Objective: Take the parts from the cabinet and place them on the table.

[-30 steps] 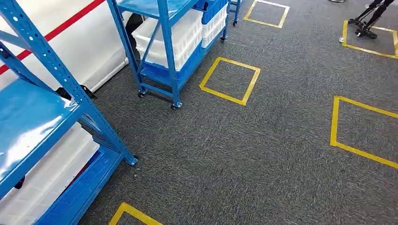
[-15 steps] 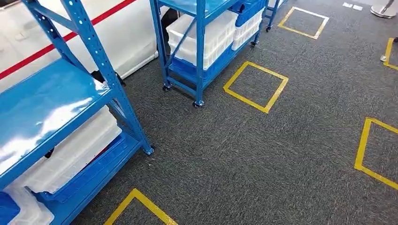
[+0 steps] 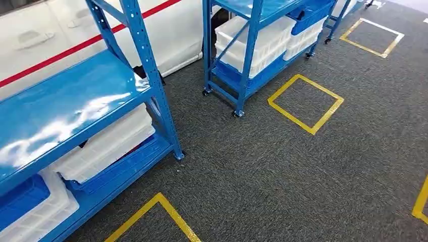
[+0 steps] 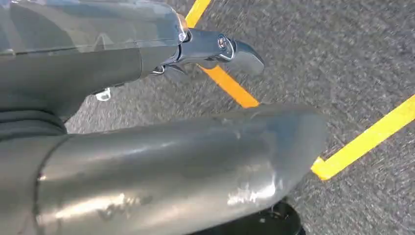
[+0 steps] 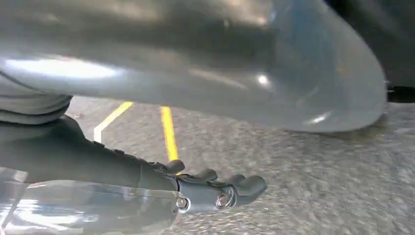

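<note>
Evidently both arms are hanging beside the body, the left hand [image 4: 215, 49] and right hand [image 5: 215, 188] holding nothing, fingers loosely extended; parts are presumably sitting in the white bins [image 3: 108, 143] on the blue cabinet [image 3: 75, 108] nearby.

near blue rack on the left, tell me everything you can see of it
The near blue rack is painted metal with perforated uprights and a diagonal brace. Its glossy blue shelf reflects light and carries nothing visible. Below, a white crate sits on a blue crate on the lower shelf, and beside them, by the picture's edge, a second blue crate sits nested in another white one. Its corner foot stands on the grey carpet, near a yellow tape square. A white panel with a red stripe lies behind it.
</note>
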### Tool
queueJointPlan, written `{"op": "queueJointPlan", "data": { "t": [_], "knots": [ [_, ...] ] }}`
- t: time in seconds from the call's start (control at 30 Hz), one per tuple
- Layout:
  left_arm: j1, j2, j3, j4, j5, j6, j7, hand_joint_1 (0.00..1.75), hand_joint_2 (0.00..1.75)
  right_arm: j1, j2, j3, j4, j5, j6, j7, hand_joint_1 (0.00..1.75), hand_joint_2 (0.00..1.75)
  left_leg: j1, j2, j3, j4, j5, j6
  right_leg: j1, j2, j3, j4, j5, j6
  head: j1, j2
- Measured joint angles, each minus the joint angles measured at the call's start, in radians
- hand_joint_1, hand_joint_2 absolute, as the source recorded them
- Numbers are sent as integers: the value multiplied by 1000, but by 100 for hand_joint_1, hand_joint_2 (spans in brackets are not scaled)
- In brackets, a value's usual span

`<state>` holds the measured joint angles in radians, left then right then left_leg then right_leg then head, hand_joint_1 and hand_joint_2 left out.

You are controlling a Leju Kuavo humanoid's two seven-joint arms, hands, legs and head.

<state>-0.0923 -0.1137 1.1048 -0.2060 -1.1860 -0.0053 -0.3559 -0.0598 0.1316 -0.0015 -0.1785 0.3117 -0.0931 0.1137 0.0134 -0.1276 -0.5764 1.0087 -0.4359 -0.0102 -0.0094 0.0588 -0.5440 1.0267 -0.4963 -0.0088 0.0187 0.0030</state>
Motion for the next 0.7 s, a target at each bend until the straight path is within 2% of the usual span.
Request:
{"op": "queueJointPlan", "data": {
  "t": [0.03,0.07,0.1,0.13,0.17,0.2,0.23,0.27,0.3,0.33,0.37,0.4,0.5,0.53,0.57,0.6,0.63,0.7],
  "knots": [
    [3,1,0,0,0,-2,2,0,0,0,1,0,0,0,2,1,0,0,-2,-12,-4,1,0,-8,-8,-16,1,-13,8,-12,0,0],
    [5,2,0,0,0,-2,2,0,0,-1,2,0,0,0,3,2,0,0,-2,28,-10,20,-15,-9,-8,-31,4,-19,12,-18,-2,0],
    [4,2,0,0,0,-3,3,0,0,2,3,0,0,0,3,2,0,0,-5,74,-32,66,-51,-11,-7,-42,4,-20,13,-28,-10,0],
    [3,2,0,0,1,-6,3,0,0,4,3,0,0,0,6,2,0,0,-4,99,-68,142,-96,-15,-3,-57,2,-20,12,-30,-14,0],
    [1,2,0,0,2,-8,3,0,0,6,3,0,0,0,10,3,0,0,-2,110,-103,222,-134,-17,0,-73,2,-20,11,-32,-13,0],
    [1,0,0,0,2,-10,3,0,0,7,3,0,0,0,11,5,0,0,0,115,-134,294,-159,-20,3,-91,2,-19,9,-33,-13,0],
    [2,0,0,0,2,-10,4,0,0,7,3,0,0,0,12,5,0,0,1,118,-142,316,-159,-21,4,-104,2,-19,8,-34,-13,0],
    [4,0,0,0,3,-10,6,0,0,7,3,0,0,0,14,6,0,0,1,121,-127,293,-138,-22,4,-118,3,-19,7,-32,-13,0],
    [6,1,0,0,2,-10,6,0,0,6,3,0,0,0,15,6,0,0,1,125,-89,224,-100,-22,4,-131,4,-18,6,-30,-14,0],
    [6,2,0,0,2,-10,6,0,0,6,4,0,0,0,18,6,0,0,1,137,-35,127,-57,-20,3,-142,6,-16,3,-28,-14,0],
    [5,2,0,0,2,-10,6,0,0,5,5,0,0,0,19,6,0,0,0,176,18,32,-24,-15,5,-152,9,-13,0,-23,-14,0],
    [4,2,0,0,2,-10,6,0,0,5,5,0,0,0,21,6,0,0,-5,212,27,11,-38,-2,10,-158,10,-11,-3,-19,-13,0],
    [4,3,0,0,2,-10,6,0,0,1,8,0,0,1,26,6,0,0,-12,181,19,9,-29,10,8,-182,18,-14,-4,-2,-10,0],
    [5,3,0,0,2,-9,6,0,0,-1,8,0,0,1,26,6,0,0,-7,166,20,-2,-23,20,12,-194,24,-15,-7,6,-10,0],
    [6,2,0,0,2,-9,6,0,0,-1,8,0,-1,1,28,7,0,0,1,158,31,-9,-15,25,3,-160,24,-8,-17,14,-10,0],
    [5,2,0,0,2,-9,6,0,0,0,8,0,-1,1,30,7,0,0,1,148,29,-11,-13,31,3,-105,10,24,-44,16,-7,0],
    [4,2,0,0,0,-9,6,0,0,0,8,0,-1,1,31,7,0,0,1,138,25,-10,-9,35,2,-78,-26,95,-90,17,-3,0],
    [-1,3,0,0,-2,-8,6,0,0,3,8,0,-1,1,31,11,0,0,-2,115,20,-10,-8,38,3,-67,-98,245,-154,18,-3,0]
  ]
}}
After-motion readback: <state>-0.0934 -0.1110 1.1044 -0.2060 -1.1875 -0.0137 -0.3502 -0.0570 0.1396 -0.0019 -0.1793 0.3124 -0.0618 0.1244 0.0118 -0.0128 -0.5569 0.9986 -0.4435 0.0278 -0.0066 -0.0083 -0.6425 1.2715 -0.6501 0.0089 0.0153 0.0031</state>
